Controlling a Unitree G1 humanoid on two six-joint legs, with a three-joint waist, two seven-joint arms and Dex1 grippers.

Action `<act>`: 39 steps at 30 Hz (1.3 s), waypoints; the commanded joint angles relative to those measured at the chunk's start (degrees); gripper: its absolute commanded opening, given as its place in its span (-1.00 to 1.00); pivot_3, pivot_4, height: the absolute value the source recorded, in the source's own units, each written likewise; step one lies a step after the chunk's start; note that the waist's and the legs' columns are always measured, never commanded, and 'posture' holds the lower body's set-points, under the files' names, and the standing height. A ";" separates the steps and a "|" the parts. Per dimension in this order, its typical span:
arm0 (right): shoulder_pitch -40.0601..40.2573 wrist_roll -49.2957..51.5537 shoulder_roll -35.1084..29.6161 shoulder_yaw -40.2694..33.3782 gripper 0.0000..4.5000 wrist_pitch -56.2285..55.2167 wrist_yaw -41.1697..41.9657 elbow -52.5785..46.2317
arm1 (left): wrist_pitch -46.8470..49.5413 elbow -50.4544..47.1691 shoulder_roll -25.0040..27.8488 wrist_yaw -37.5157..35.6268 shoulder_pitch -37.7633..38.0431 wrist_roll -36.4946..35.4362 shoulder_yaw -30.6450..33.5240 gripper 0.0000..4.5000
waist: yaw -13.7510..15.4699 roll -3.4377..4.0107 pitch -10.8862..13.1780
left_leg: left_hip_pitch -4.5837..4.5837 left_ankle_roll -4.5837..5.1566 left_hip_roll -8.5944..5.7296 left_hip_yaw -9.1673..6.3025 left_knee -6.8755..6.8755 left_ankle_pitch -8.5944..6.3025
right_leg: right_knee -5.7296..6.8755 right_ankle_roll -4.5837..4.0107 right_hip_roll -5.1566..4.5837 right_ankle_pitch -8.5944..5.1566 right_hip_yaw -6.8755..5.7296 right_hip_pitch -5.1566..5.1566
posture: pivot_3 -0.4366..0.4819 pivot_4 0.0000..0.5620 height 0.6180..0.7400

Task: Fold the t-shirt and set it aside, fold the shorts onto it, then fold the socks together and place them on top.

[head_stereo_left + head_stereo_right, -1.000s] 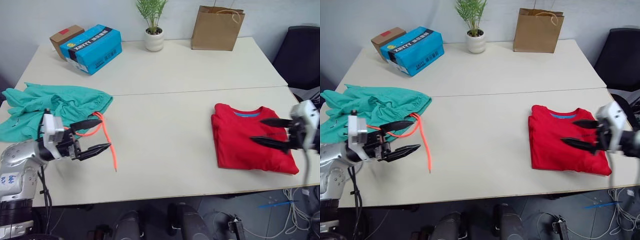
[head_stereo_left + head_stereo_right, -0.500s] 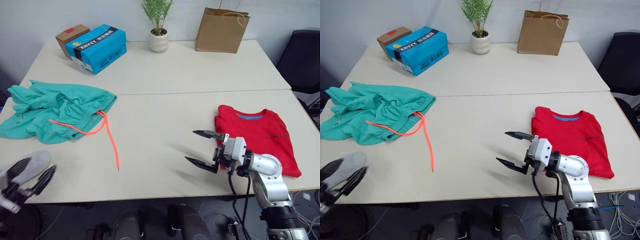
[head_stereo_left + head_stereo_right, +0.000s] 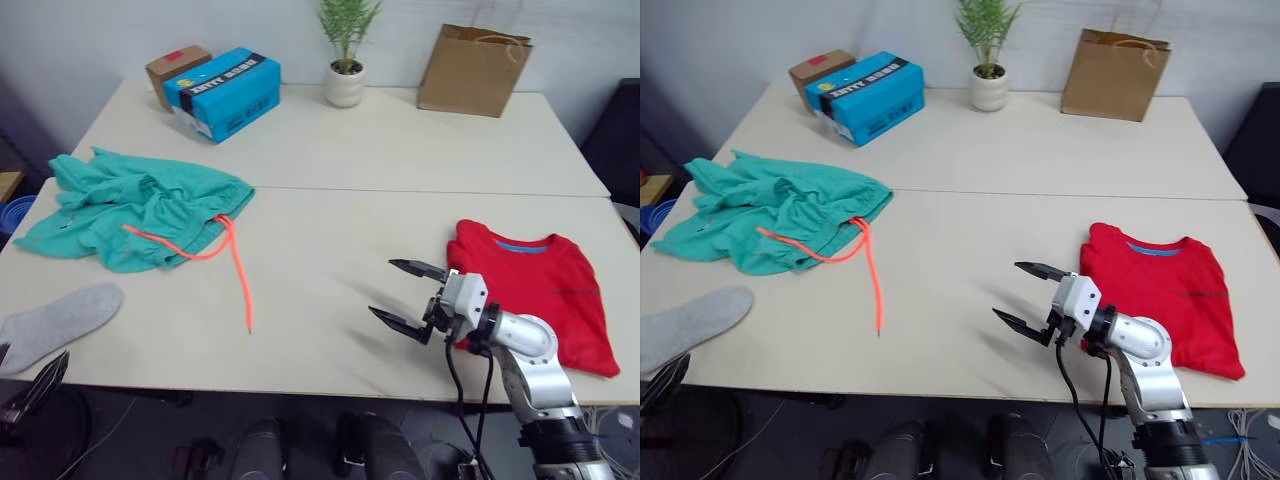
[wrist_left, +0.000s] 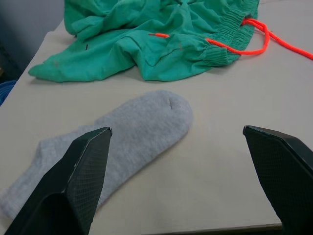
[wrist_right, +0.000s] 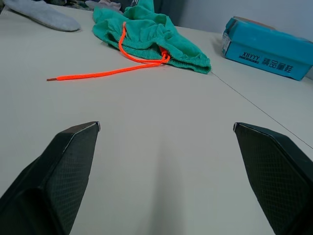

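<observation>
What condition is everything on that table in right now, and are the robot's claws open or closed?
t-shirt: folded, lying flat near the right edge.
shorts: crumpled and unfolded, drawstring trailing across the table.
sock: lying flat, unfolded.
right gripper: open, empty, above bare table.
left gripper: open, empty, pointing toward the sock.
blue box: closed.
paper bag: upright.

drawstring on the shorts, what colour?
Orange-coral. The drawstring trails from the teal shorts across the table, clearest in the right wrist view.
</observation>
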 commanded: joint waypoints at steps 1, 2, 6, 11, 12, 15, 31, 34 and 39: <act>2.48 4.10 -0.56 -3.64 0.99 1.96 -3.52 -7.09 | 0.40 2.59 5.96 -1.65 -4.33 3.23 -3.52 1.00 | 0.03 0.03 -0.01 | 0.00 0.02 0.01 0.03 -0.01 0.01 | 0.01 0.00 0.00 0.00 0.01 0.00 | -0.05 -0.47 1.00; 3.01 4.87 -0.31 -4.35 0.99 3.00 -4.99 -8.58 | 0.66 3.74 8.20 -2.39 -6.42 4.18 -5.37 1.00 | -0.03 0.03 -0.01 | 0.02 0.03 0.03 0.10 -0.03 0.01 | 0.01 0.00 0.00 0.00 0.05 0.00 | -0.05 -0.47 1.00; 3.28 2.61 -2.91 -5.78 0.99 1.88 -5.74 -10.69 | 2.50 10.31 18.30 -5.29 -18.79 11.14 -18.46 1.00 | -0.14 0.06 0.01 | 0.04 0.03 0.08 0.24 -0.04 0.01 | 0.02 -0.02 0.01 0.02 0.12 -0.03 | -0.05 -0.47 1.00; 2.21 2.36 -5.61 -7.34 0.99 2.24 -6.44 -8.91 | -0.47 24.97 20.37 -3.14 -43.53 24.44 -37.19 1.00 | 0.06 0.15 0.05 | 0.14 0.06 0.06 0.58 -0.12 0.02 | 0.16 0.03 0.07 0.04 0.41 -0.15 | -0.05 -0.47 1.00; 2.00 2.27 -5.36 -7.36 0.99 2.30 -7.00 -8.92 | -1.24 27.65 21.04 -4.16 -46.09 27.27 -40.30 1.00 | 0.03 0.12 0.04 | 0.14 0.06 0.06 0.62 -0.12 0.03 | 0.27 0.04 0.09 0.05 0.46 -0.19 | -0.05 -0.47 1.00; 1.75 0.85 -5.23 -7.61 1.00 1.66 -8.39 -8.49 | -4.45 36.48 20.73 -6.90 -53.81 31.74 -46.49 0.92 | -1.04 0.11 0.04 | 0.19 0.01 0.09 1.02 -0.15 -0.03 | 0.39 0.08 0.19 0.02 0.78 -0.35 | -0.05 -0.47 1.00; 3.16 2.28 -7.20 -9.71 1.00 4.99 -9.81 -7.47 | -1.82 44.82 16.59 -24.41 -66.63 27.20 -49.52 -0.99 | -1.51 -0.04 0.06 | 0.64 -0.02 0.12 1.61 0.00 0.02 | 1.05 0.13 0.30 -0.04 1.55 -0.51 | -0.05 -0.47 1.00; 4.61 1.83 -8.32 -9.66 1.00 4.26 -8.20 -6.93 | -1.32 40.56 14.69 -30.41 -66.53 22.35 -48.65 -0.99 | -1.47 -0.06 0.06 | 0.64 -0.16 0.12 1.67 0.03 0.10 | 1.06 0.13 0.30 -0.04 1.58 -0.51 | -0.05 -0.47 1.00; 3.84 2.12 -10.07 -11.34 1.00 3.55 -6.88 -4.35 | 3.32 30.29 8.74 -33.20 -67.70 17.01 -50.39 -0.99 | -1.49 -0.10 0.07 | 0.64 -0.27 0.10 1.73 0.13 0.16 | 1.09 0.16 0.28 -0.04 1.67 -0.51 | -0.05 -0.47 1.00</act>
